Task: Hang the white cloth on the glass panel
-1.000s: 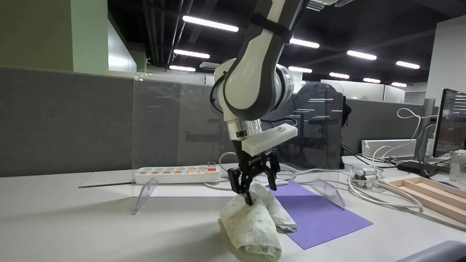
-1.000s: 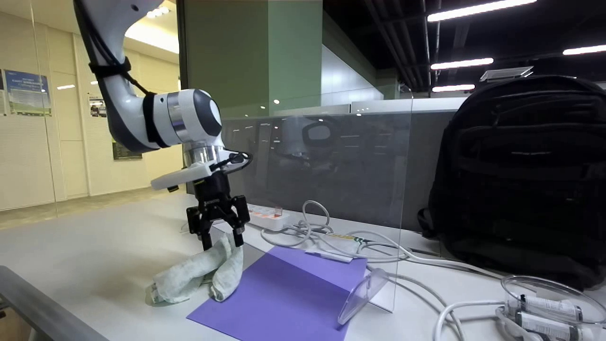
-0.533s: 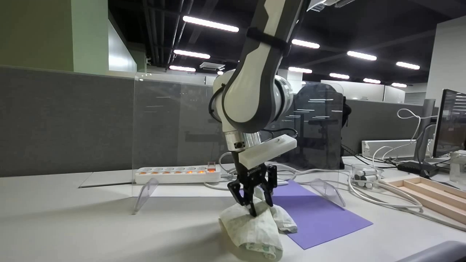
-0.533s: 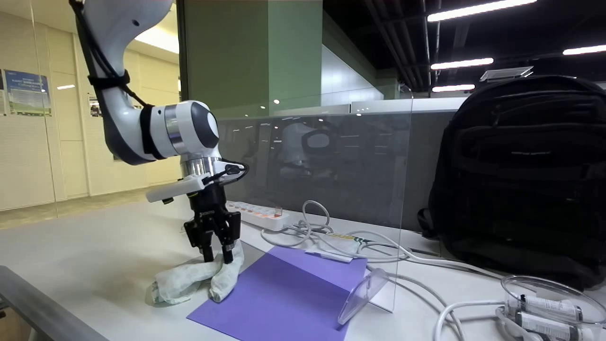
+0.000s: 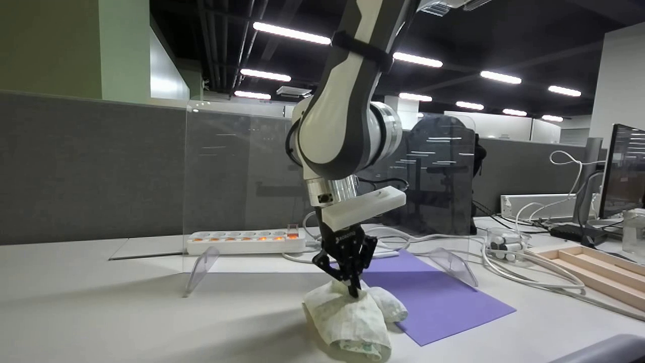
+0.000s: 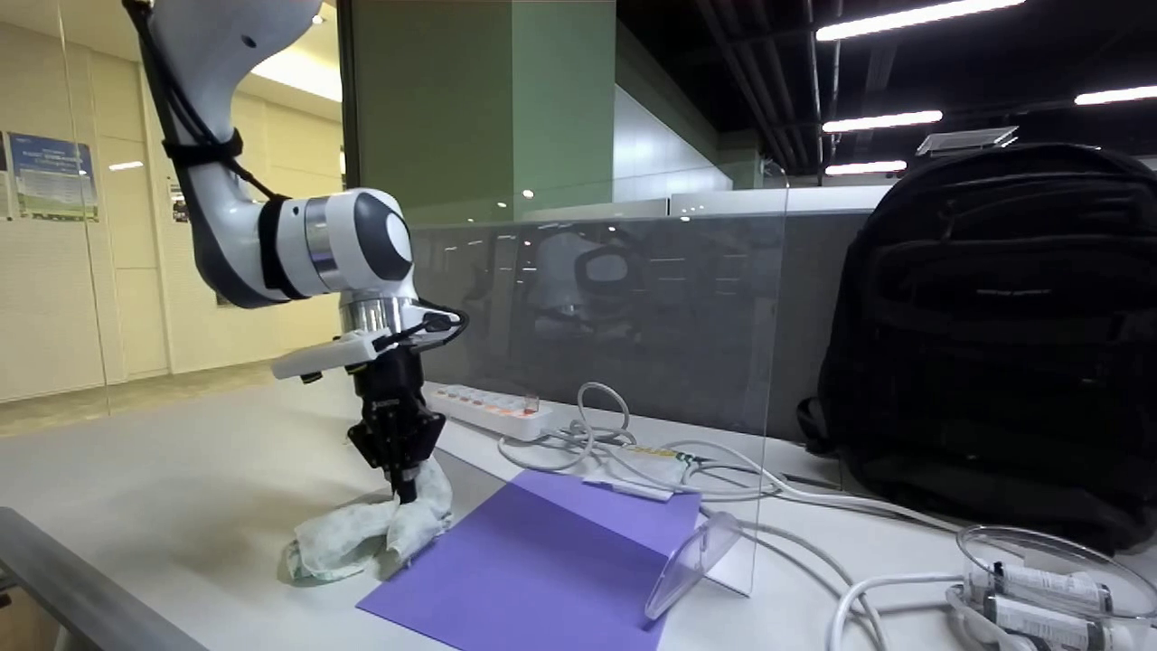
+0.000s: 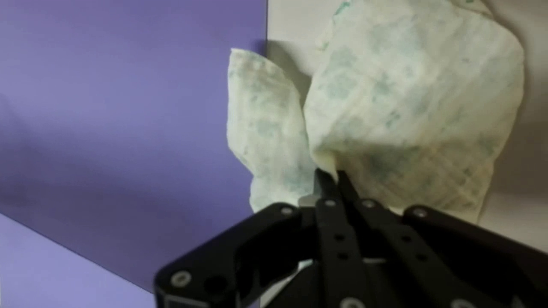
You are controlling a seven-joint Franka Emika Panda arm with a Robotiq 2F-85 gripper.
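Wrist view: end effector [image 7: 333,173], lower centre of frame, pinches fold of white cloth [image 7: 402,102]. Grasp step looks done. Cloth lies on counter [image 5: 101,312], overlapping purple paper [image 5: 443,307]; lifting and draping over glass panel [image 5: 237,171], mid-frame in both exterior views, remain.

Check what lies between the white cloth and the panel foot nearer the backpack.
A purple sheet lies between the white cloth and that foot, in both exterior views.
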